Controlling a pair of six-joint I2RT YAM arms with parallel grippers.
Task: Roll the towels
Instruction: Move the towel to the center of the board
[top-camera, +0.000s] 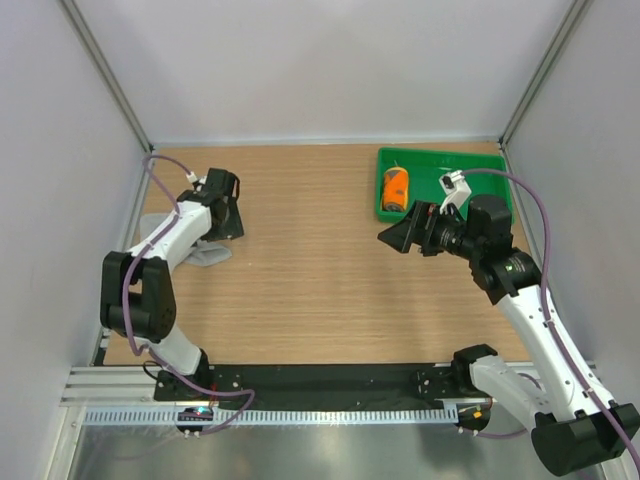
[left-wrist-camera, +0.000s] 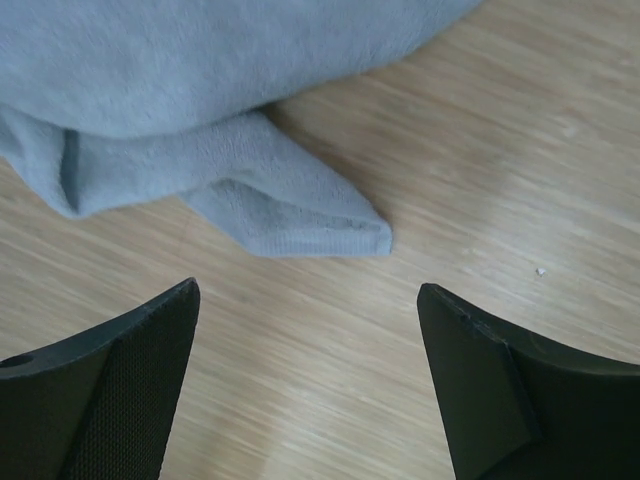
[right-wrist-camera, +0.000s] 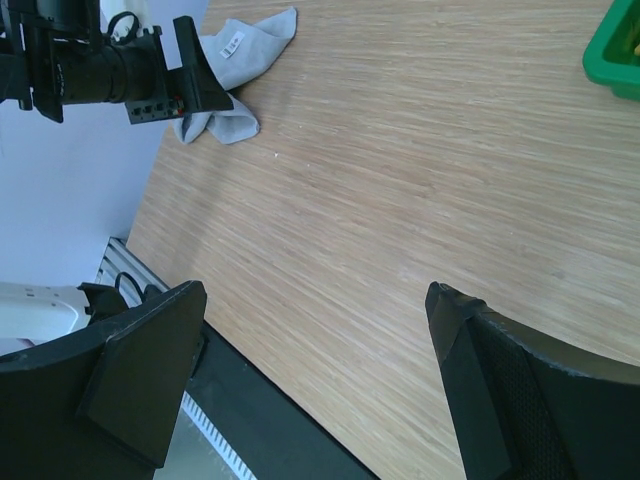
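1. L gripper (left-wrist-camera: 308, 290): jaws spread wide, nothing btwn them. Bare table (left-wrist-camera: 330, 400) under the gap.
2. Just ahead of its tips: grey towel (left-wrist-camera: 200, 90), bunched, not flat. One folded corner pokes out toward the right-hand finger; it touches neither finger.
3. Axis: the towel's bulk runs crosswise in front, roughly parallel to the line btwn the two tips. No rolled shape shows, so I judge it unrolled.
4. Key relation: grey towel lies fwd of the L gripper, just beside it, and the L arm is far nearer than the R. Likely next: reach fwd and down onto that corner, spread the cloth, then roll.
5. R gripper (right-wrist-camera: 315, 290): jaws wide apart, empty, hanging above the table and facing across toward the L side. Grey towel is well apart from it, far ahead and to its left.
6. Off the R gripper's right side, near but not touching: orange towel (top-camera: 396, 188), already a roll, lying in the tray (top-camera: 430, 153) at the tray's left end, long axis pointing away from the arm bases.
7. Progress, as judged: orange done, grey to do.
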